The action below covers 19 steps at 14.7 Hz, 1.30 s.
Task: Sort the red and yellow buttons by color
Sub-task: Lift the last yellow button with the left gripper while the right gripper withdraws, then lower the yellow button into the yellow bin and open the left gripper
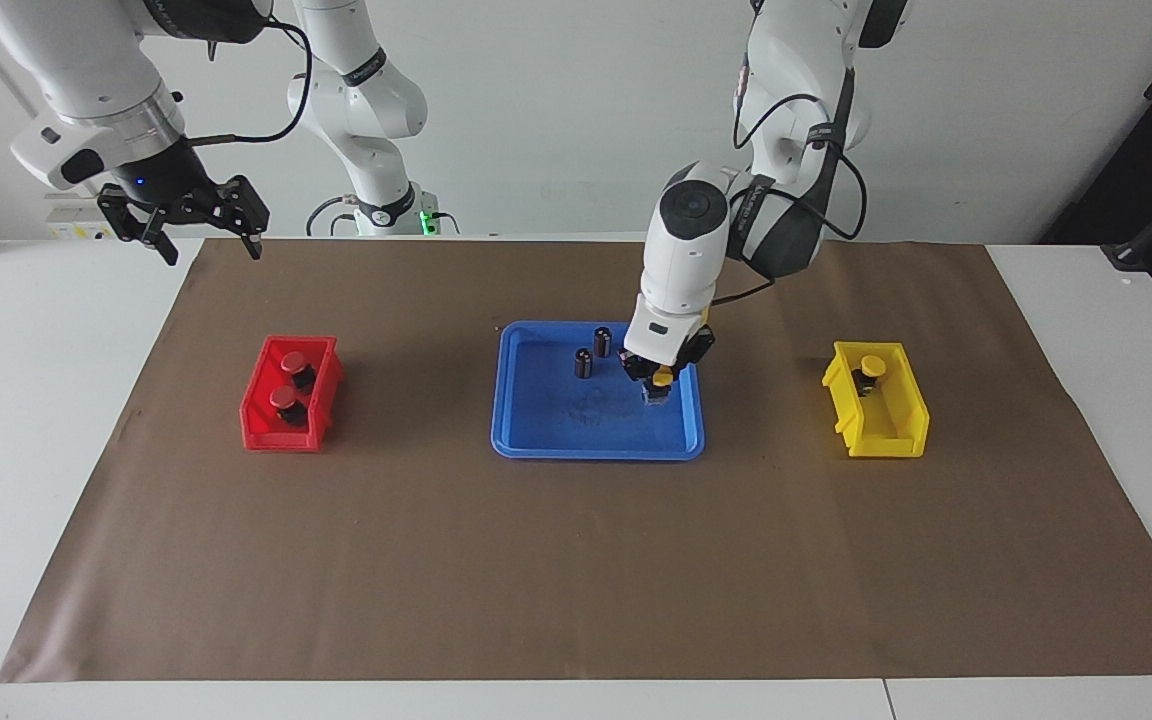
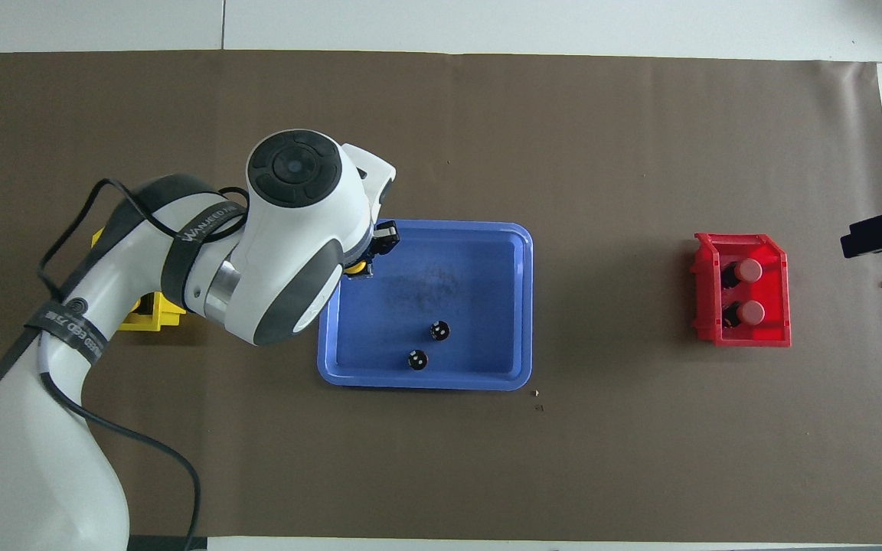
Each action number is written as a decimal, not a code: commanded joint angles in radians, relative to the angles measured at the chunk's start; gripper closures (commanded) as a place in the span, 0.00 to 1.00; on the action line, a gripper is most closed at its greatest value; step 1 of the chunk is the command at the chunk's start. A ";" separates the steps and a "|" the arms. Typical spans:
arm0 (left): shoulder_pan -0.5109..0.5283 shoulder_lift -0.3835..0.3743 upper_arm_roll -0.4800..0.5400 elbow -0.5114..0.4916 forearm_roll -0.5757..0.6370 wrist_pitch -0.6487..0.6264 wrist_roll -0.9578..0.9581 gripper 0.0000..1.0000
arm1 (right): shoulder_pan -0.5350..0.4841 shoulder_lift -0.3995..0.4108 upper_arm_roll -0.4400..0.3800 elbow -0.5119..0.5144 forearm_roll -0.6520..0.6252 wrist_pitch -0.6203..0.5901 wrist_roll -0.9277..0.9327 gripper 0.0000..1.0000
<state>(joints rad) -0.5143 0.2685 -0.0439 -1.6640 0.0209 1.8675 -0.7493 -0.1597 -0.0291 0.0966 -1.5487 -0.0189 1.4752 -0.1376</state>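
Observation:
My left gripper (image 1: 658,378) is raised over the blue tray (image 1: 576,425), at its edge toward the left arm's end. It is shut on a yellow button (image 1: 663,377), which is lifted off the tray floor; the button shows partly under the arm in the overhead view (image 2: 359,268). Another yellow button (image 1: 871,366) lies in the yellow bin (image 1: 881,425). Two red buttons (image 1: 293,360) (image 1: 283,398) lie in the red bin (image 1: 281,435), also seen from overhead (image 2: 749,268) (image 2: 751,311). My right gripper (image 1: 206,240) is open and empty, waiting raised over the mat's side edge near its base.
Two small dark cylinders (image 1: 603,341) (image 1: 584,363) stand in the tray beside my left gripper, toward the robots. The yellow bin (image 2: 146,317) is mostly hidden under the left arm in the overhead view. Brown paper (image 1: 576,570) covers the table.

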 commanded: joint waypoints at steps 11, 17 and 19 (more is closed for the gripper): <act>0.491 -0.092 0.029 -0.116 0.011 0.051 0.755 0.99 | 0.092 0.024 -0.069 0.045 -0.003 -0.073 0.019 0.00; 0.508 -0.160 0.032 -0.295 0.011 0.179 0.719 0.99 | 0.124 0.026 -0.100 0.045 -0.001 -0.069 0.019 0.00; 0.499 -0.172 0.032 -0.319 0.011 0.189 0.716 0.99 | 0.120 0.026 -0.106 0.045 -0.001 -0.073 0.021 0.00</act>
<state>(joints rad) -0.0094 0.1490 -0.0081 -1.9190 0.0229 2.0223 -0.0128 -0.0432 -0.0116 0.0013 -1.5206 -0.0197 1.4177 -0.1289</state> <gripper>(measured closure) 0.586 0.000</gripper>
